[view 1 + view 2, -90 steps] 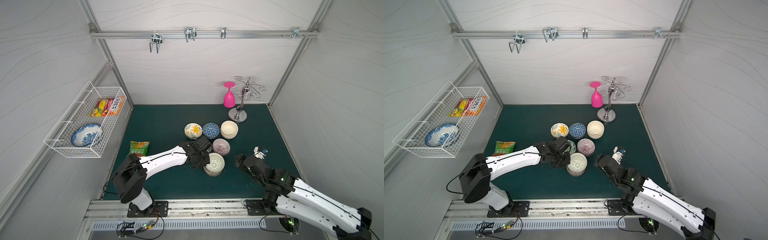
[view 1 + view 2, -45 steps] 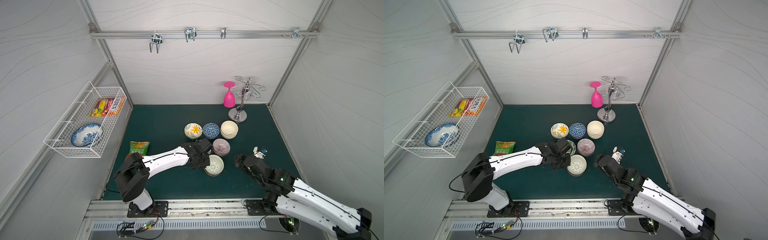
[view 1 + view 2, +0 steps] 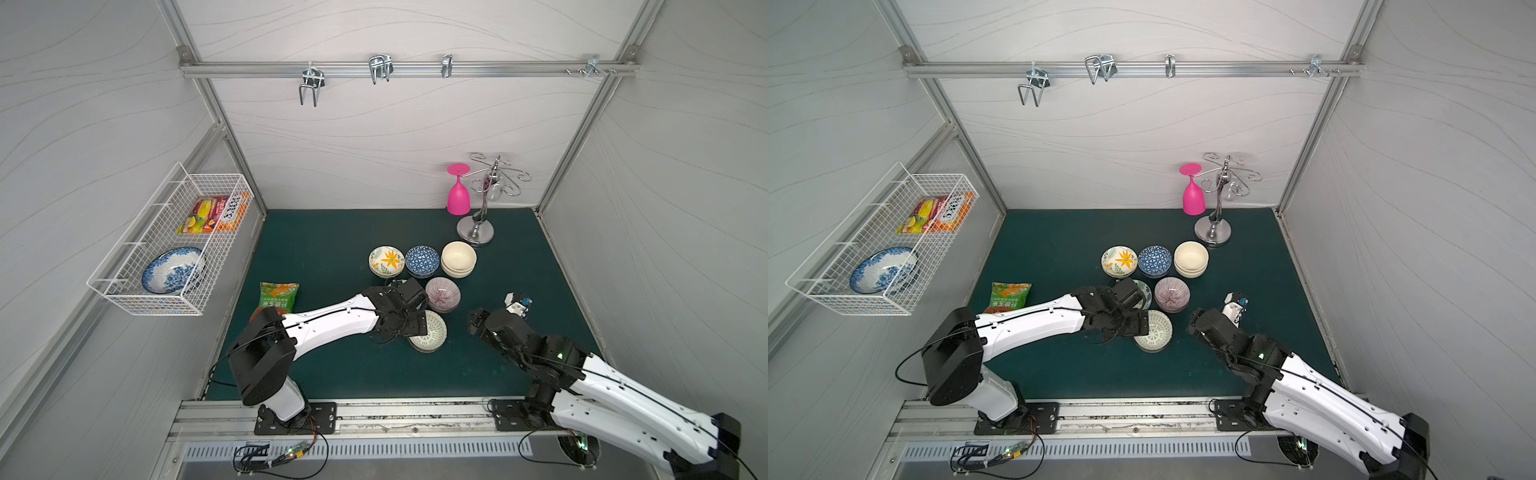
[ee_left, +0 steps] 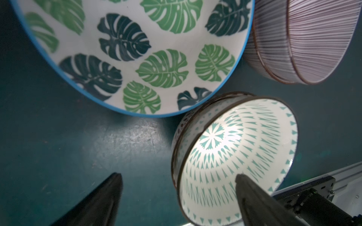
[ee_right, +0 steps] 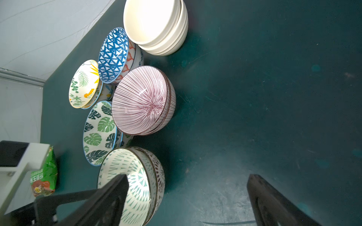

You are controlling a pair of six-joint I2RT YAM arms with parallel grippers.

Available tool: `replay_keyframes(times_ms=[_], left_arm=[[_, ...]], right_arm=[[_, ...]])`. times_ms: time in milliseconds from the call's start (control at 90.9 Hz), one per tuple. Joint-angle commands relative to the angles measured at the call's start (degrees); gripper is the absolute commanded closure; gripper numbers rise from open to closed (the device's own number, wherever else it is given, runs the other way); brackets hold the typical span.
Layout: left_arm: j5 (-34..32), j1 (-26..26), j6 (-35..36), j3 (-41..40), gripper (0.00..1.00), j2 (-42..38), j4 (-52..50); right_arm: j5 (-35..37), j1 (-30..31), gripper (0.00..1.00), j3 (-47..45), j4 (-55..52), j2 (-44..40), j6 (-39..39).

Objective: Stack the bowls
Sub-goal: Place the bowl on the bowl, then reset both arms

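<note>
The left fingers are seen spread wide in the left wrist view, with the rim of the teal-patterned bowl between them and nothing gripped. That bowl is nested in another bowl on the green counter, just beside the leaf-patterned bowl and the pink-striped stack. Behind these, the orange-flower bowl, the blue-triangle bowl and the cream stack are lined up in a row. The right fingers are held open over bare counter, apart from the bowls
</note>
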Motion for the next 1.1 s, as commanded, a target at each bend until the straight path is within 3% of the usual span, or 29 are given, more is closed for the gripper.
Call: replay_keyframes(times_ms=[0, 143, 231, 330, 429, 594, 715, 814, 880, 979, 1089], left_arm=[[-5.9, -0.2, -1.9, 2.0, 0.0, -5.6, -3.8], [-15.8, -0.5, -1.8, 1.7, 0.0, -13.1, -8.3], [-24.1, -0.6, 1.6, 3.8, 0.0, -16.4, -13.6], [-32.3, -0.5, 13.6, 1.6, 0.0, -19.7, -10.0], [-40.4, 1.0, 22.9, -3.6, 0.0, -22.1, -3.6], [-31.9, 13.1, 34.0, -17.1, 0.0, -31.4, 20.5], [-32.5, 18.4, 43.3, -24.3, 0.0, -34.9, 36.1], [-27.9, 25.8, 47.6, -28.1, 0.0, -34.4, 44.3], [-21.9, 30.9, 49.7, -30.8, 0.0, -33.6, 48.9], [-19.8, 36.6, 51.0, -33.3, 0.0, -31.3, 53.6], [-19.1, 40.0, 52.8, -35.6, 0.0, -28.6, 57.1]], right_arm=[[2.3, -1.8, 0.01, 4.9, -3.2, 2.2, -3.9], [4.6, -6.9, 0.01, 7.3, -0.9, 4.4, -12.9], [1.4, -14.6, 0.01, 6.4, 4.6, 5.1, -20.0], [-3.6, -23.8, 0.01, 4.9, 11.1, 5.4, -27.6], [-2.8, -28.8, 0.01, 4.9, 15.1, 5.3, -34.2], [5.8, -29.5, 0.01, 2.5, 24.0, 5.0, -45.4], [11.2, -30.2, 0.01, -2.2, 32.3, 5.4, -52.0], [7.1, -33.6, 0.01, -6.7, 37.5, 6.6, -50.0], [8.3, -34.4, 0.01, -9.1, 41.3, 7.8, -50.8], [9.1, -35.8, 0.01, -11.8, 45.3, 8.2, -52.6], [5.2, -38.5, 0.01, -14.7, 48.8, 7.1, -56.2]])
